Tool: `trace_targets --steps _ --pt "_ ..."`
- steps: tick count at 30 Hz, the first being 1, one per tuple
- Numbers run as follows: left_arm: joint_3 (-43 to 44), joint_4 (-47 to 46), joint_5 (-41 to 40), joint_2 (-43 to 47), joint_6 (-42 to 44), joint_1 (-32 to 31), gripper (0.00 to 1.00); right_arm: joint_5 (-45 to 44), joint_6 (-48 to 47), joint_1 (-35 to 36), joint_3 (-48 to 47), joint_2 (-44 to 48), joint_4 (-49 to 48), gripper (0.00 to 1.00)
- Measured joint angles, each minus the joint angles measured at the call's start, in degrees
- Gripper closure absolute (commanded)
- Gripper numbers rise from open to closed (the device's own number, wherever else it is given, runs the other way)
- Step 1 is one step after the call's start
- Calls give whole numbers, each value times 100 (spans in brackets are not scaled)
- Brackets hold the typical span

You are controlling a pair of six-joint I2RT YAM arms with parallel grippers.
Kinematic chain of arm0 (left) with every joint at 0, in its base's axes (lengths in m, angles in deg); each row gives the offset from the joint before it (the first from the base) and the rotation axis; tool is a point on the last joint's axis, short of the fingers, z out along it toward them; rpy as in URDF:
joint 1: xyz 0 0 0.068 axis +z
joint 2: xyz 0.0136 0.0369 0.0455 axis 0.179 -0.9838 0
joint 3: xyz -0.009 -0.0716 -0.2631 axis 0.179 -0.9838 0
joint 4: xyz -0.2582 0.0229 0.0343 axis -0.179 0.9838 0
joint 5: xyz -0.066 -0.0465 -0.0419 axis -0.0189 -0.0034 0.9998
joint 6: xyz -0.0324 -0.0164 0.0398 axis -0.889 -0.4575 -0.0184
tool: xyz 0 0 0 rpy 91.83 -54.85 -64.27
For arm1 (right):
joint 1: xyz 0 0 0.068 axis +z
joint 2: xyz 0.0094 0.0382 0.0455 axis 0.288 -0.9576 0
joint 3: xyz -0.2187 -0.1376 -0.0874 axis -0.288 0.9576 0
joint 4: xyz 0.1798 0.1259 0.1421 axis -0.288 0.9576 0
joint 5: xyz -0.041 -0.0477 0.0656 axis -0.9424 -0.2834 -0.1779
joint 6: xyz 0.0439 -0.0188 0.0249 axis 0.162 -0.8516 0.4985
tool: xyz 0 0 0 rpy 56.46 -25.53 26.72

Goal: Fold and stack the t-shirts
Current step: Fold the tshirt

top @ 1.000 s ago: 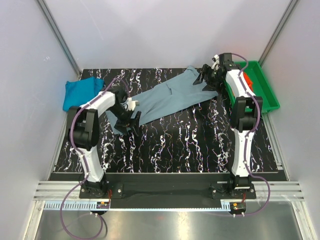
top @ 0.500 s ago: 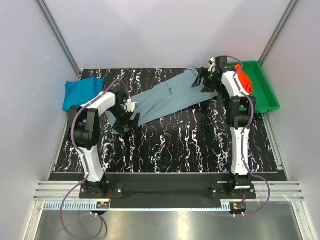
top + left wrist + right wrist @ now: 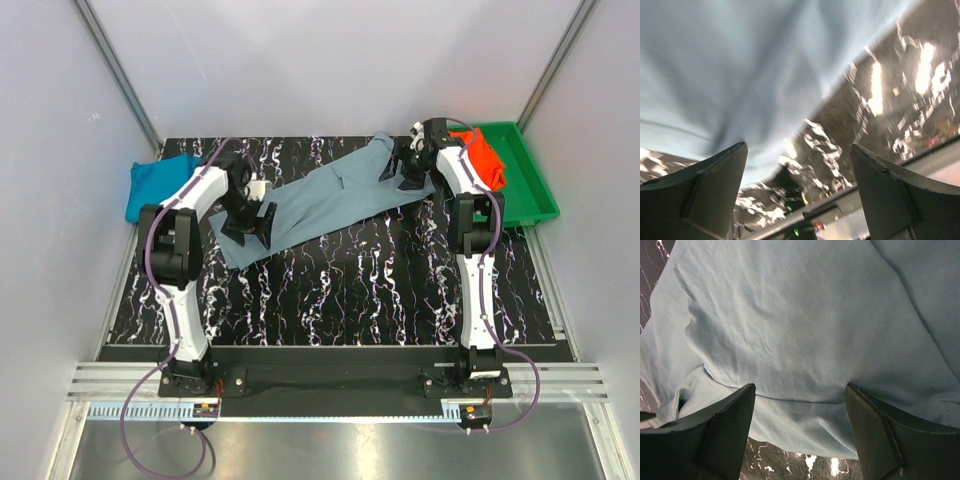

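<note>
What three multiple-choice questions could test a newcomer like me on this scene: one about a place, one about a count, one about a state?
1. Where does the orange-red cloth t-shirt lie?
A) in the green plastic tray
B) on the grey-blue shirt
C) at the table's left edge

2. How many t-shirts show from above?
A) two
B) three
C) four

3. How does the dusty grey-blue cloth t-shirt lie?
A) folded into a small square
B) stretched long on the black marbled table
C) hanging in the air

Answers:
1 A: it sits inside the tray at the right.
2 B: the bright teal-blue cloth t-shirt at the left makes three.
3 B: it runs slantwise across the tabletop.
</note>
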Motion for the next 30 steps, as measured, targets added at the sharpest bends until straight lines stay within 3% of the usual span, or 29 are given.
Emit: trace_targets --steps 4,9,11,17,20,25,30 --pt "481 -70 -179 -411 7 151 12 0 -2 2 0 -2 -2 20" --pt "466 -164 -787 -232 94 98 9 0 -11 2 0 -2 -2 19" --pt "175 -426 -1314 179 216 -101 1 0 -22 4 0 -2 -4 19" --pt "-1043 -988 -2481 1893 531 -863 2 -4 -46 15 0 -2 -4 19" --pt "-1617 -1279 -2824 2271 710 -942 10 -7 -50 24 0 -2 -4 19" --pt "-2446 -1436 -3067 2096 1075 -894 36 -7 -52 61 0 -2 -7 19" --pt "-2653 -1456 -3106 1998 1338 -903 43 -7 -66 83 0 -2 -7 19"
